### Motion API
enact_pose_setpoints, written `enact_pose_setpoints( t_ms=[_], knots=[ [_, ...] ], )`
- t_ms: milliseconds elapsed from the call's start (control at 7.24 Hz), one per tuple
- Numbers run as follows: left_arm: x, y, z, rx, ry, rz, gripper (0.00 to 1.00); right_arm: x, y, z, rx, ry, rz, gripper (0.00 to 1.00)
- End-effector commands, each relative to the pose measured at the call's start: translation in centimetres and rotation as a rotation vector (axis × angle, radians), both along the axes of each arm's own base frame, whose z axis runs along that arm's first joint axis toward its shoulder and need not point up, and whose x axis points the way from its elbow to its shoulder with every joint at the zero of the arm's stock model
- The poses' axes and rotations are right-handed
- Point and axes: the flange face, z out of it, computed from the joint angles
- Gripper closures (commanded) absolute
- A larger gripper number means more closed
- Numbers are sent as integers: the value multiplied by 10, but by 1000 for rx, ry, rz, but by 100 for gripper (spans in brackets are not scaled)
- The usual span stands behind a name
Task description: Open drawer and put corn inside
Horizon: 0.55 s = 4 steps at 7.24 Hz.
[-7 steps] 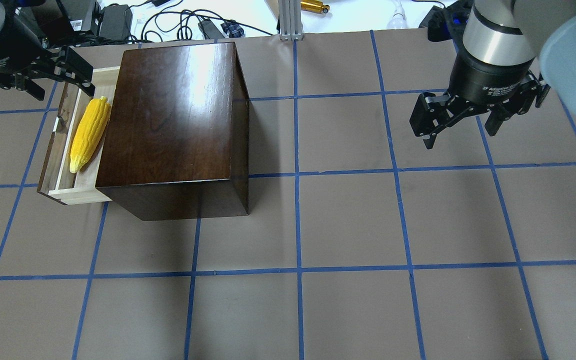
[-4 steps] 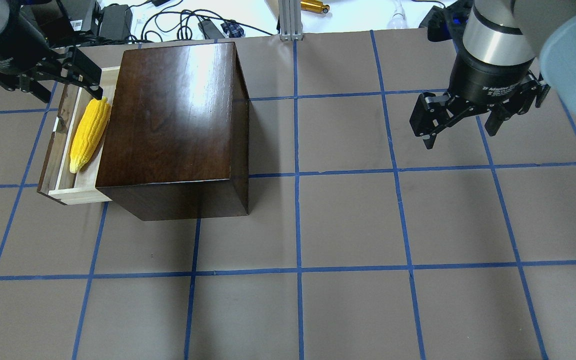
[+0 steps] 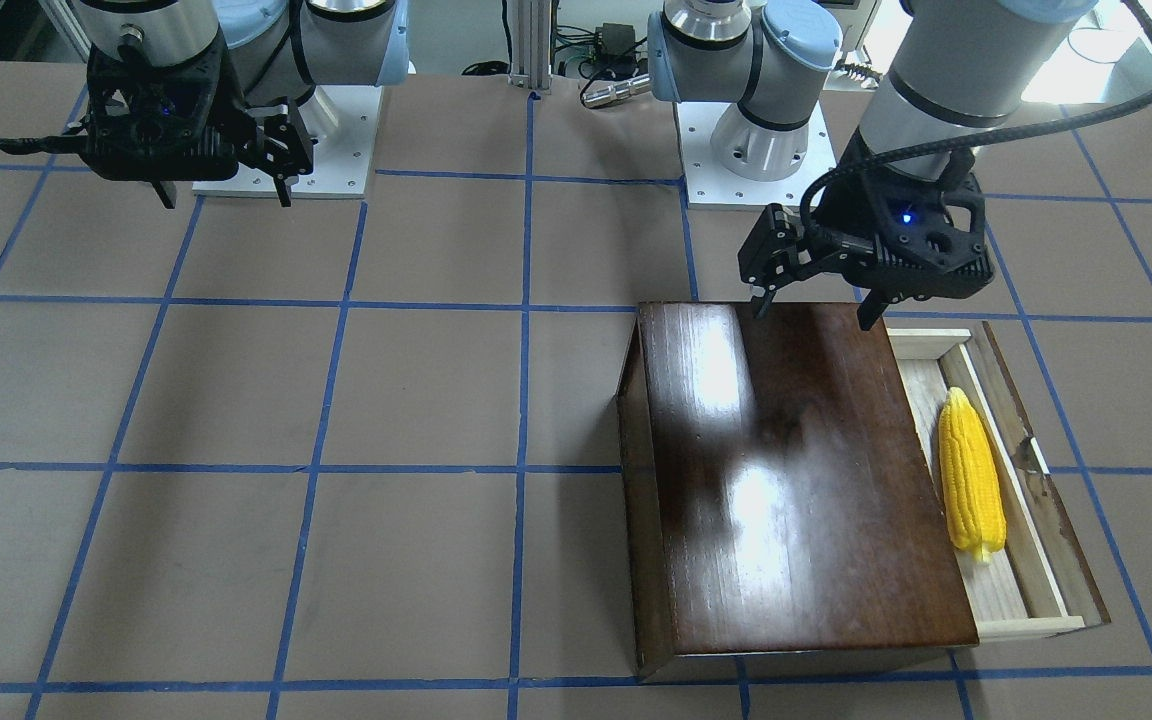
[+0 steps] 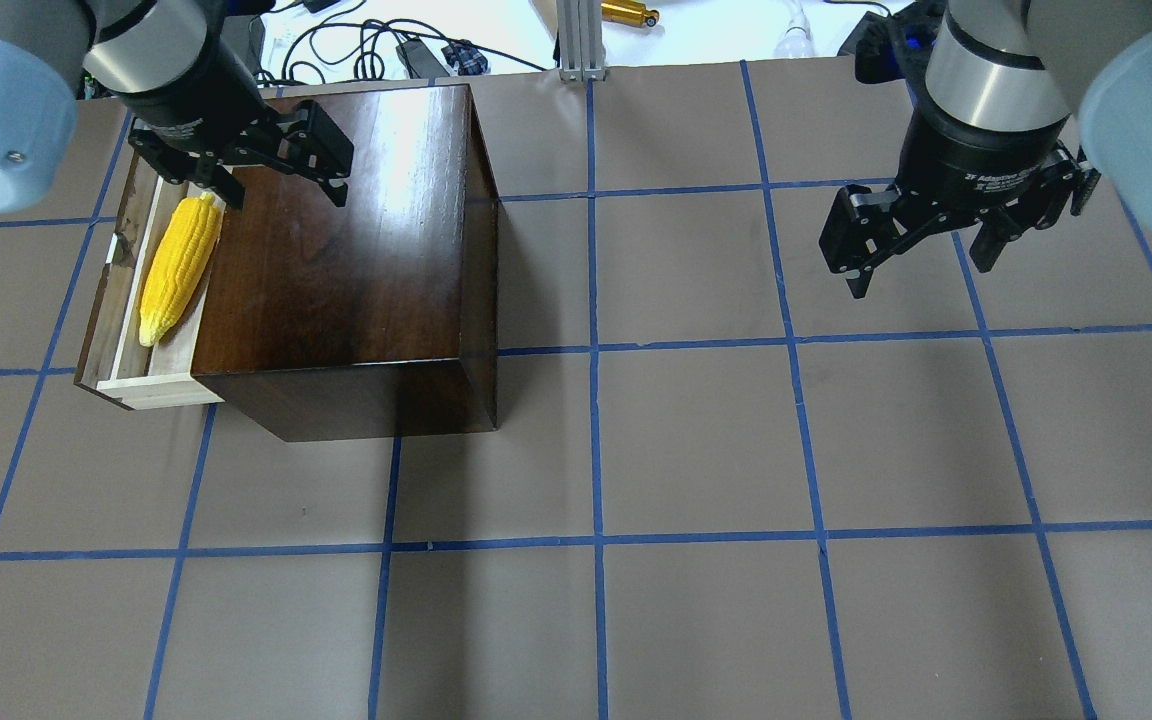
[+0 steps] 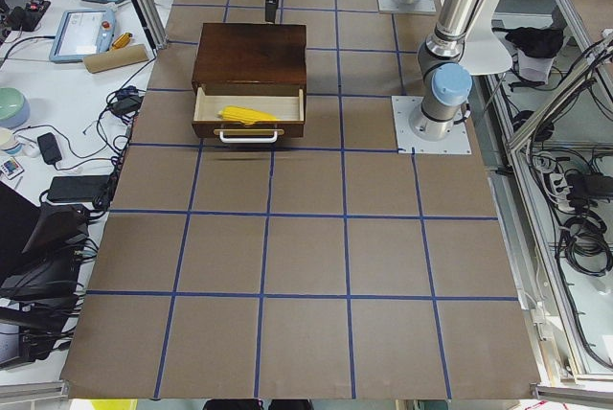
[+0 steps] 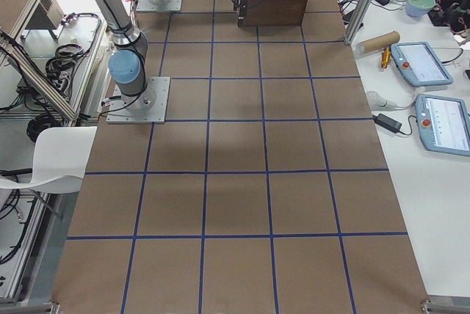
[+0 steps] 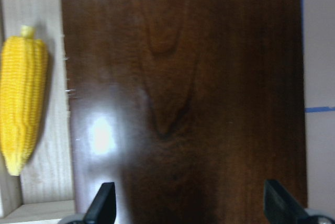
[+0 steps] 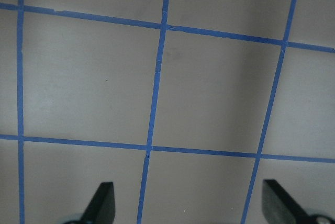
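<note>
The dark-brown box point(image 4: 346, 250) stands at the table's left. Its drawer point(image 4: 101, 310) is pulled out to the left. The yellow corn point(image 4: 176, 268) lies inside the drawer, along its length, also seen in the front-facing view point(image 3: 971, 475) and the left wrist view point(image 7: 21, 109). My left gripper point(image 4: 281, 190) is open and empty. It hangs over the far part of the box top, just right of the corn's far end. My right gripper point(image 4: 918, 275) is open and empty above bare table at the right, far from the box.
Cables and power bricks point(image 4: 236, 40) lie beyond the table's far edge, next to an aluminium post point(image 4: 581, 40). The brown table surface has a blue tape grid point(image 4: 596, 450). Tablets and a cardboard tube point(image 6: 378, 41) lie on a side bench.
My left gripper has moved right, from beside the drawer's far end to over the box top. The corn, the drawer and the right arm have not moved.
</note>
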Motion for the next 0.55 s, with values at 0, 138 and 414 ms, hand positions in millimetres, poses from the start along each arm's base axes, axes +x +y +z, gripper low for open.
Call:
enact_pose_setpoints(
  t_ms=[0, 138, 414],
  knots=[
    [-7, 2, 0, 0, -7, -6, 0, 0, 0, -1, 1, 0, 0, 0],
    [-8, 5, 2, 0, -19, -8, 0, 0, 0, -1, 1, 0, 0, 0],
    [-8, 14, 8, -3, -22, -10, 0, 0, 0, 0, 0, 0, 0, 0]
  ],
)
